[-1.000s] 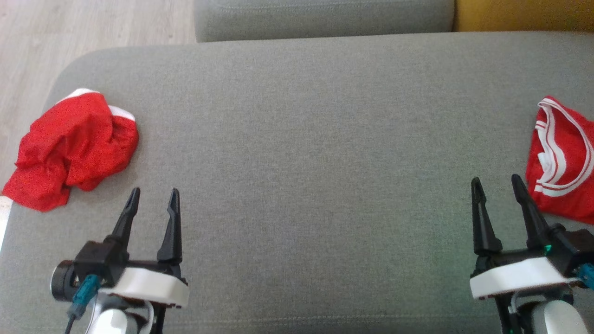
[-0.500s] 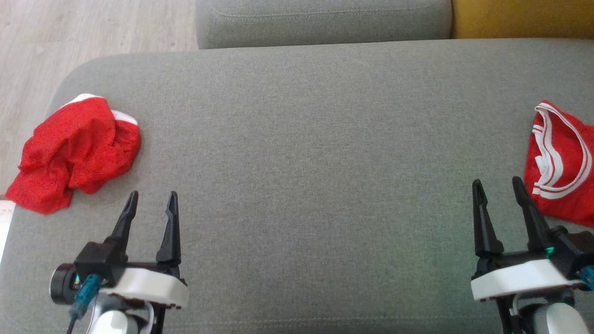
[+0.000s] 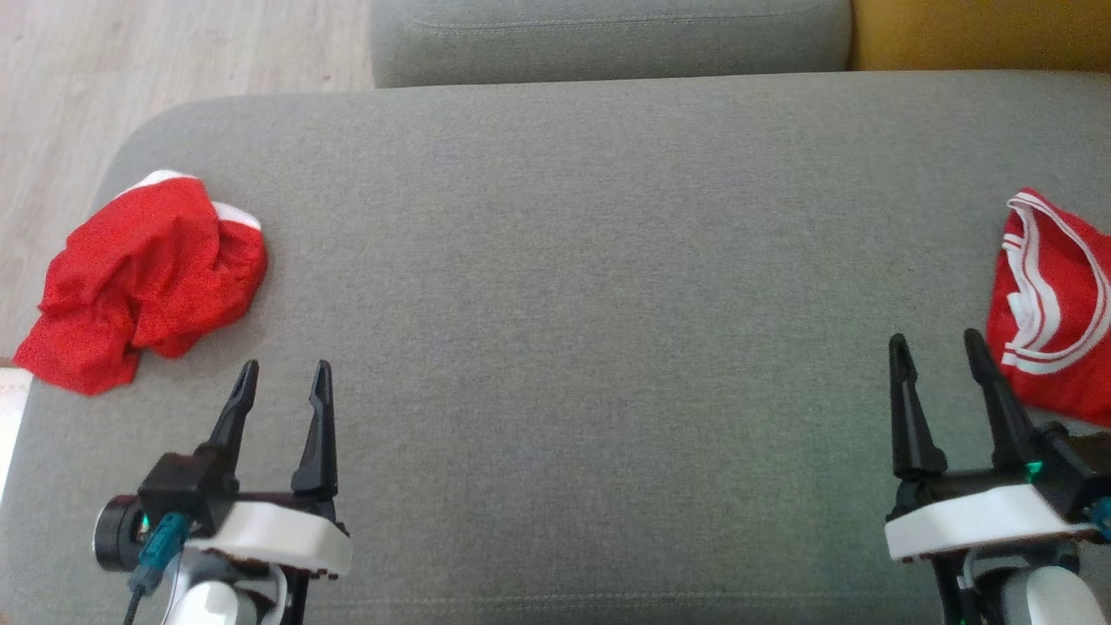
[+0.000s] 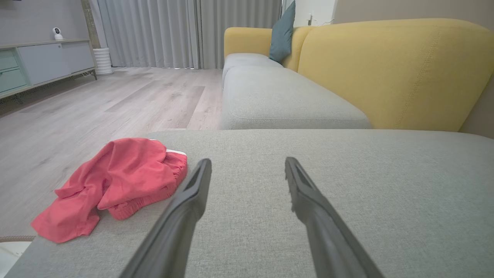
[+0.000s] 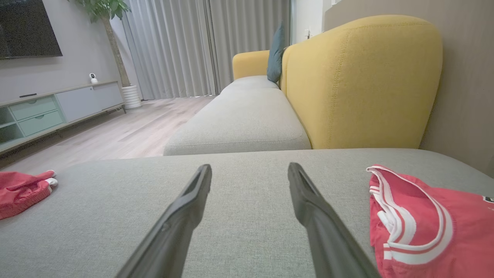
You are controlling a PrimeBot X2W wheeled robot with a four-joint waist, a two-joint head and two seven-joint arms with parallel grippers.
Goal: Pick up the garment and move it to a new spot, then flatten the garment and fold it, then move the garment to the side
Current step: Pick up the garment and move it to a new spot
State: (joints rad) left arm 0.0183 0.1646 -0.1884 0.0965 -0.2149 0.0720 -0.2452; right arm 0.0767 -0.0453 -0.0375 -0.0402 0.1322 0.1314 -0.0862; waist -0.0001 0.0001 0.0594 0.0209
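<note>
The left gripper's point(image 3: 286, 369) two dark fingers stand wide apart with nothing between them, tips hovering over bare cloth near the front left of the grey cushion point(image 3: 590, 260). The right gripper point(image 3: 935, 340) is spread just as wide and equally empty, near the front right. Beyond and to the left of the left gripper, close but not touching, a crumpled red garment point(image 3: 147, 278) lies bunched on the cushion's left end, one corner reaching the edge and a strip of white trim showing at its far side. Just beside the right gripper's outer finger, a striped red garment point(image 3: 1055, 304) lies flatter at the right edge, its white-banded opening facing up. Past the cushion come a second grey seat point(image 4: 270, 96), a yellow backrest point(image 4: 386, 73), a teal pillow point(image 4: 281, 34) and pale wooden floor point(image 3: 174, 52)
</note>
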